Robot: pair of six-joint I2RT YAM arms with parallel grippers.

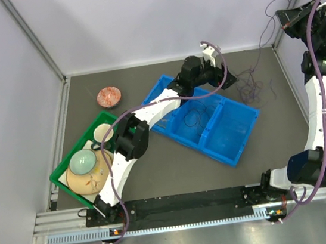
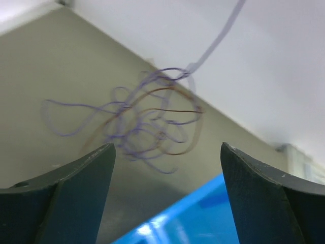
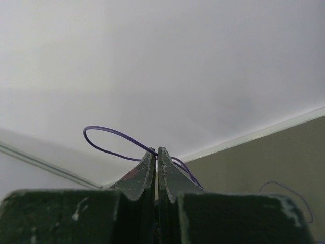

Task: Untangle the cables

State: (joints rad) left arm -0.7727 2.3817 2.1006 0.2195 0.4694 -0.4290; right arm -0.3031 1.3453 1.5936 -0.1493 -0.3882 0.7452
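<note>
Top external: 1 cables tangle [image 1: 253,86], 1 blue bin [image 1: 236,131]

1. I count two arms: left arm [image 1: 124,145], right arm [image 1: 317,107].
2. One blue bin [image 1: 231,134], three compartments.
3. One green tray [image 1: 61,171].
4. Four dishes: red bowl [image 1: 108,95], cream cup [image 1: 102,132], pale green bowl [image 1: 82,163], tan plate [image 1: 84,182].
5. One cable tangle [image 1: 250,89]; I can't count the single wires.

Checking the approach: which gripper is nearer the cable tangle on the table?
Left. The left gripper faces the tangle, close in front; the right gripper is raised far right, pinching one strand.
</note>
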